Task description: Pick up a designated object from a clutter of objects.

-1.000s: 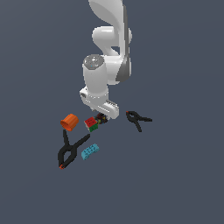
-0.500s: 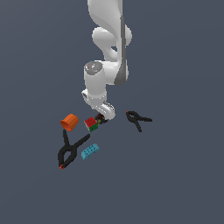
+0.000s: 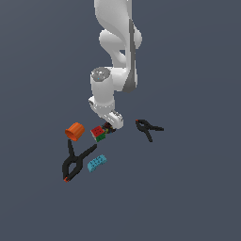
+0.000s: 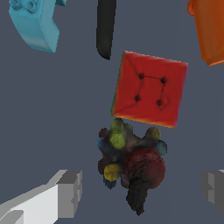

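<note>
Descending since a second ago — gripper (image 4: 142,186), jaws spread and empty, now straddles the multicoloured lump (image 4: 131,164) beside the red-green cube (image 4: 149,89) — grasp imminent.

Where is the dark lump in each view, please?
Exterior view: the dark lump is mostly hidden under the gripper, beside the cube.
Wrist view: the lump sits between the open fingers, against the cube.
Shared landmark: the red-topped cube.
</note>
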`<state>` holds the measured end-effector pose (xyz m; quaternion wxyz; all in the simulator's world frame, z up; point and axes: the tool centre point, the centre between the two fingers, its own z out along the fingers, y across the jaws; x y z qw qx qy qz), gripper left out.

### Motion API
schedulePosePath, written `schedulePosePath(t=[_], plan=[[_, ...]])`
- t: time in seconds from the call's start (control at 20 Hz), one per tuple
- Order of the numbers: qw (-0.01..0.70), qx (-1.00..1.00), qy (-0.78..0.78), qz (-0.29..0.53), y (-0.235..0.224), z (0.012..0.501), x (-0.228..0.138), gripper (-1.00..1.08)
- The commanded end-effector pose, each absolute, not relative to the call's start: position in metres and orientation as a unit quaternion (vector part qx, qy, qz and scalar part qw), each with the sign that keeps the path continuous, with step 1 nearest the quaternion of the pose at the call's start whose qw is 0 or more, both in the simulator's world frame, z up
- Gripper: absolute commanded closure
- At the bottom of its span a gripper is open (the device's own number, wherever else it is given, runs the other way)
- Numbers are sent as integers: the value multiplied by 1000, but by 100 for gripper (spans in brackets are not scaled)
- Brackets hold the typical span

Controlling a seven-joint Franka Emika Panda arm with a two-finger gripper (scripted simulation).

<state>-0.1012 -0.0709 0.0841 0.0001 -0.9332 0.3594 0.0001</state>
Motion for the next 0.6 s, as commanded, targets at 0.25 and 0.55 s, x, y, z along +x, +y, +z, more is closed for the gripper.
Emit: schedulePosePath(t=[0.25, 0.55], plan=[[0, -933, 360, 0, -71, 59, -103, -92], [0, -933, 361, 0, -71, 42, -103, -92]])
